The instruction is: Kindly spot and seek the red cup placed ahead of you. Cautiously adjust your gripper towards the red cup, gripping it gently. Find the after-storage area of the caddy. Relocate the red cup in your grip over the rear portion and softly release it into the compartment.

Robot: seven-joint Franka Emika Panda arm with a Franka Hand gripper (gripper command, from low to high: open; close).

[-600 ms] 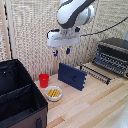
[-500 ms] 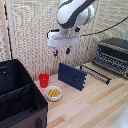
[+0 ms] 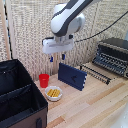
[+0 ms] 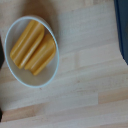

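Note:
The small red cup [image 3: 44,80] stands upright on the wooden table, between the black caddy [image 3: 20,95] and the dark blue book. My gripper [image 3: 56,58] hangs in the air above and a little toward the exterior view's right of the cup, well clear of it; its two blue-tipped fingers stand apart with nothing between them. The caddy fills the exterior view's lower left, its inner dividers showing. In the wrist view the cup, the caddy and my fingers do not show clearly.
A white bowl [image 3: 53,93] [image 4: 31,50] with yellow contents sits just in front of the cup. A dark blue book [image 3: 72,75] stands tilted behind it. A black rack [image 3: 97,72] and a toaster oven [image 3: 113,56] occupy the exterior view's right. A woven screen backs the table.

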